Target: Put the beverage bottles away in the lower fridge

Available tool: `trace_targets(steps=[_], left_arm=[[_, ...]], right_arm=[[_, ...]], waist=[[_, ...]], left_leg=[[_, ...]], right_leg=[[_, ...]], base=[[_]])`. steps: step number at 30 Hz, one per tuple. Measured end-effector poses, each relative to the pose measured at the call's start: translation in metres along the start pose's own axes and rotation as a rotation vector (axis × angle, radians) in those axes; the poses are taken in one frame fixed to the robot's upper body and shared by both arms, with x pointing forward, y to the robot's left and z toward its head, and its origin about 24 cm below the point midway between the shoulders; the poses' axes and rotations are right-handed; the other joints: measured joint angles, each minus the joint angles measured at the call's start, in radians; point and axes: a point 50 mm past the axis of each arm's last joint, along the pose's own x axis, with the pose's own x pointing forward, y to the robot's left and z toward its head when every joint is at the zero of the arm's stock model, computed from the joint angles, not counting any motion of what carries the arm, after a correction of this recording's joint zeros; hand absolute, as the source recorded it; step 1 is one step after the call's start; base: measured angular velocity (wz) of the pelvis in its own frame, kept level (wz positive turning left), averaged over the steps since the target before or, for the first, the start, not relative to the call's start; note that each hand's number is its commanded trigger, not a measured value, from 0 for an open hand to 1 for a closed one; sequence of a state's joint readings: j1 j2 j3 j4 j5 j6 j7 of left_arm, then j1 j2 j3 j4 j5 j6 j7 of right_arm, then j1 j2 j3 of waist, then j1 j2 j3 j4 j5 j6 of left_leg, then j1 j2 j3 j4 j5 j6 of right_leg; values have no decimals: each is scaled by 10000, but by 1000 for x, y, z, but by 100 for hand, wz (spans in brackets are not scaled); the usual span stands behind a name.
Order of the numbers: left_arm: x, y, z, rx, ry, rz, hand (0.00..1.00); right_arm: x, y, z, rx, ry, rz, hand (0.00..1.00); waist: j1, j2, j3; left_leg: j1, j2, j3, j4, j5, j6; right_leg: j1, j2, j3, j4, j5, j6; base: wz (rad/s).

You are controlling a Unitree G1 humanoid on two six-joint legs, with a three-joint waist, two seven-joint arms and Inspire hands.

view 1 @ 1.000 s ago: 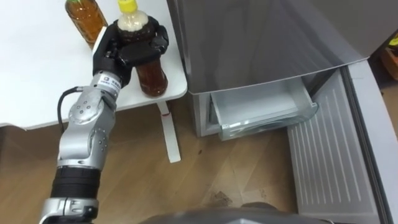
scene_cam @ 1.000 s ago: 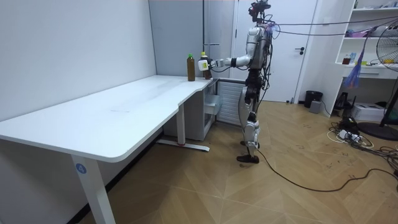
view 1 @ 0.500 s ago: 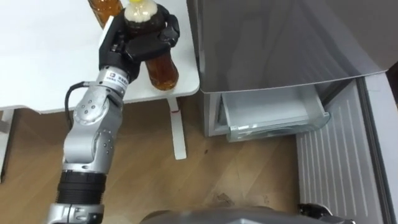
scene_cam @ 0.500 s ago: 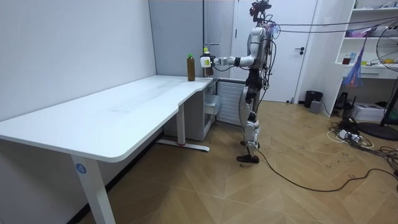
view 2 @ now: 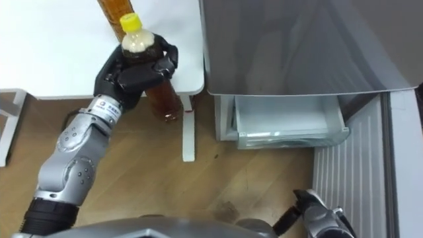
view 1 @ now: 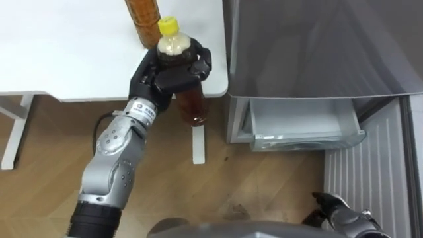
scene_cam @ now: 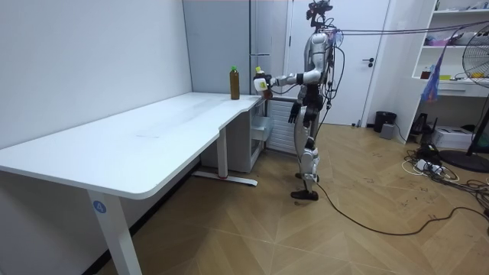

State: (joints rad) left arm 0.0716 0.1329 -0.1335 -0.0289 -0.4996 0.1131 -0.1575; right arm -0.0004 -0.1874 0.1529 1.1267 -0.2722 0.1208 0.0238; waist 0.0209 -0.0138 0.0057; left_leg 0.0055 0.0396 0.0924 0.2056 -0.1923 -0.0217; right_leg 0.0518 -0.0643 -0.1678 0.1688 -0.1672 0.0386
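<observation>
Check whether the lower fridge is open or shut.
Open. Its door is swung out to the right, and the drawer behind it shows.

No lettering can be read for certain. Left of centre in the left eye view, the small white tag just behind the left hand [view 1: 163,78] bears dark print too small to make out. Nothing can be read on the brown plastic tea bottle with a yellow cap [view 1: 193,109] in that hand. At the room view's lower left, a round blue sticker [scene_cam: 99,205] on the leg of the long white table [scene_cam: 153,137] carries a white mark, illegible.
</observation>
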Motion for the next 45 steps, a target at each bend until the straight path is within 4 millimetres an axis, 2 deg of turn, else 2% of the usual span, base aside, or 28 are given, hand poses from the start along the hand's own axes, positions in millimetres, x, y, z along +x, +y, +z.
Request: trace_targets(steps=[3, 6, 8, 12, 16, 21, 26, 29, 33, 37, 40, 45], left_arm=[[-1, -3, -3, -16, 97, -165, 100], [-5, -3, -10, -32, 368, -238, 100], [-10, -3, -14, -113, 525, -300, 100], [-15, 1, -19, -59, 761, -301, 100], [-16, 3, -20, 55, 856, -344, 100], [-16, -1, -23, 92, 989, -690, 100], [-16, -9, -27, 33, 1131, -1186, 100], [-17, -10, -31, -33, 1286, -1390, 100], [-19, -11, -37, -77, 1516, -1546, 100], [-20, -9, -41, -103, 1707, -1532, 100], [-20, -11, -41, -114, 1728, -1651, 100], [-19, -16, -43, -181, 1771, -1955, 100]], right_arm=[[0, 0, 13, -10, -539, 57, 0], [-4, 14, 45, 291, -2094, 688, 0], [-7, 22, 56, 314, -2621, 1124, 0], [-10, 33, 65, 245, -3059, 1895, 0], [-14, 34, 75, 205, -3606, 2255, 0], [-24, 31, 98, 3, -4739, 2521, 0], [-40, 38, 124, -697, -6049, 3228, 0], [-47, 41, 132, -919, -6467, 3588, 0], [-48, 42, 134, -1005, -6544, 3879, 0], [-55, 47, 141, -915, -6983, 4521, 0], [-62, 48, 146, -729, -7431, 4918, 0], [-76, 50, 155, -570, -8222, 5832, 0]], waist=[[100, -40, 0], [78, -17, -6], [68, 3, 3], [87, 57, 38], [70, 121, 63], [46, 149, 53], [67, 140, 50], [75, 120, 53], [72, 17, 78], [82, -150, 178], [60, -213, 164], [74, -182, 137]], left_leg=[[-5, 0, -9, 11, 0, 0], [2, 1, -114, 13, 0, 0], [11, -1, -130, 33, -1, 0], [-37, -5, -131, 172, -3, 0], [-171, -3, -133, 193, -4, 0], [-316, -5, -135, 305, -4, 2], [-307, -6, -129, 307, -4, 2], [-290, -6, -131, 306, -3, 2], [-282, -5, -135, 305, -3, 2], [-295, -6, -139, 318, -3, 2], [-312, -6, -126, 338, -11, 9], [-478, -6, -136, 353, -12, 9]], right_leg=[[-4, -7, -83, 0, 0, 0], [56, -16, -320, 6, 0, 0], [99, -23, -377, 5, 0, 0], [187, -48, -562, 17, 0, 0], [79, -48, -565, 15, 0, 0], [-14, -47, -540, 17, 0, -4], [-14, -49, -548, 22, 0, -4], [-4, -55, -561, 39, 0, -4], [6, -59, -580, 45, 0, -4], [0, -60, -544, 68, -6, -7], [-4, -62, -529, 57, -9, -4], [-165, -58, -531, 69, -22, -25]], base=[[0], [10], [7], [13], [1], [0], [0], [0], [0], [0], [0], [0]])
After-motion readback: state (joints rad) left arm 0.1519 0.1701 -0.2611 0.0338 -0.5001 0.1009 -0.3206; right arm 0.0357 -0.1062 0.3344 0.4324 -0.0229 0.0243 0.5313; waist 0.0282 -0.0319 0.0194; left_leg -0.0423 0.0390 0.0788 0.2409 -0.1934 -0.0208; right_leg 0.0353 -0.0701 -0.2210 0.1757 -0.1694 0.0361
